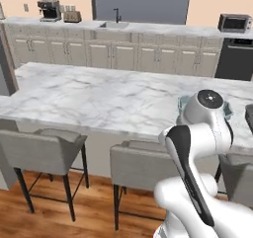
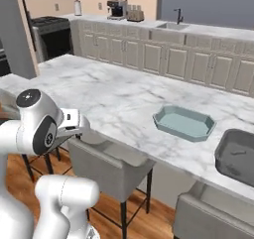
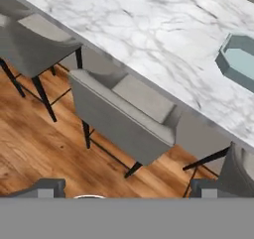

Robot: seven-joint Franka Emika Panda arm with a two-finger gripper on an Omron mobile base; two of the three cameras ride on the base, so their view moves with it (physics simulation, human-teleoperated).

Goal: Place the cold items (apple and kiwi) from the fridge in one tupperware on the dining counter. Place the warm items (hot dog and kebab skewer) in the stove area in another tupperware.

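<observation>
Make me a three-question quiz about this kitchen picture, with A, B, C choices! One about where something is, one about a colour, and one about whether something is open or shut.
1. Where does the tupperware sit?
A. on the marble counter
B. on a stool
C. on the floor

2. What colour is that tupperware?
A. red
B. pale blue-green
C. yellow

3. How is the gripper?
A. shut on an apple
B. shut on a skewer
C. open, holding nothing

Answers:
1. A, since the right base view shows it resting on the marble counter near the front edge.
2. B, because its walls and floor look pale blue-green in the right base view and the hand view.
3. C, as the hand view shows the two dark finger tips far apart with just a grey stool and wooden floor between them.
</observation>
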